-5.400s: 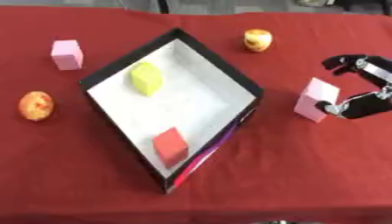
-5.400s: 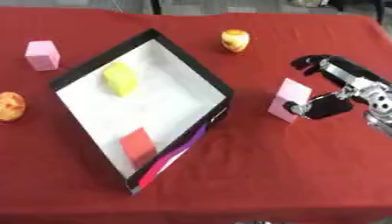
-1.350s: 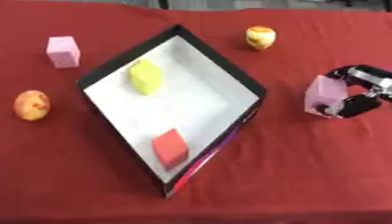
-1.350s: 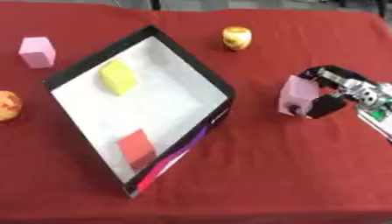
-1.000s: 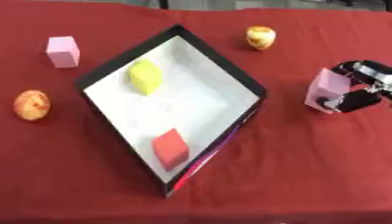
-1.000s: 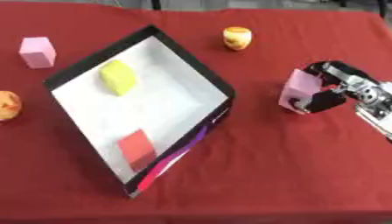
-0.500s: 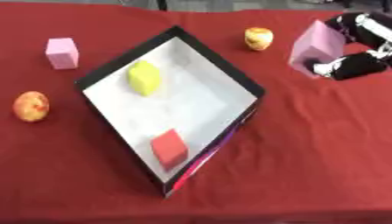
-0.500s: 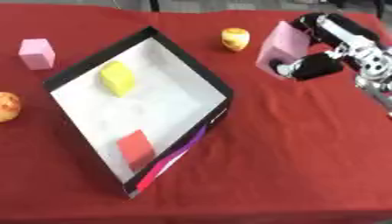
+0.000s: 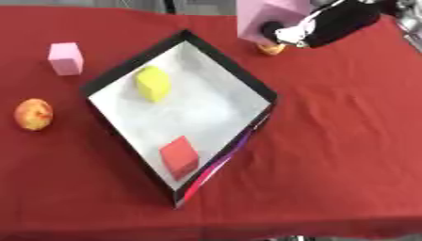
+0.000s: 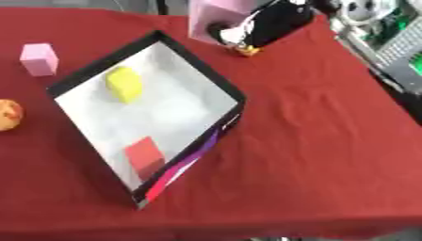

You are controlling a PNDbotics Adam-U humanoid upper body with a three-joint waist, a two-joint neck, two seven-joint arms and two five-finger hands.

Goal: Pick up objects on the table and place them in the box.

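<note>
Pink foam block held aloft (image 9: 268, 19): top of frame, right of centre, to the right of the far corner of the box; upper part cut off by the frame edge.
Right hand (image 9: 329, 24): black, entering from the upper right; fingers curled round the right-hand side of that block, one dark fingertip pressed on its front face.
Left hand: in neither view.
Box (image 9: 124, 75): shallow, black-rimmed, white inside, lying diamond-wise across the centre left.
In the box: yellow rounded block (image 9: 153, 84) in the upper part; red cube (image 9: 180, 154) near the lower corner.
Second pink block (image 9: 65, 58): upper left, on the red cloth (image 9: 329, 141), outside the box and apart from its rim.
Round orange-red fruit (image 9: 33, 114): left edge, mid-height, on the cloth.
Small orange fruit (image 9: 270, 48): just under the held block, largely hidden behind it and the fingers.
Left eye only: whole of the round fruit at the left edge.
Right eye only: that fruit half cut off by the frame; grey and green parts of the robot's right forearm, upper right.
</note>
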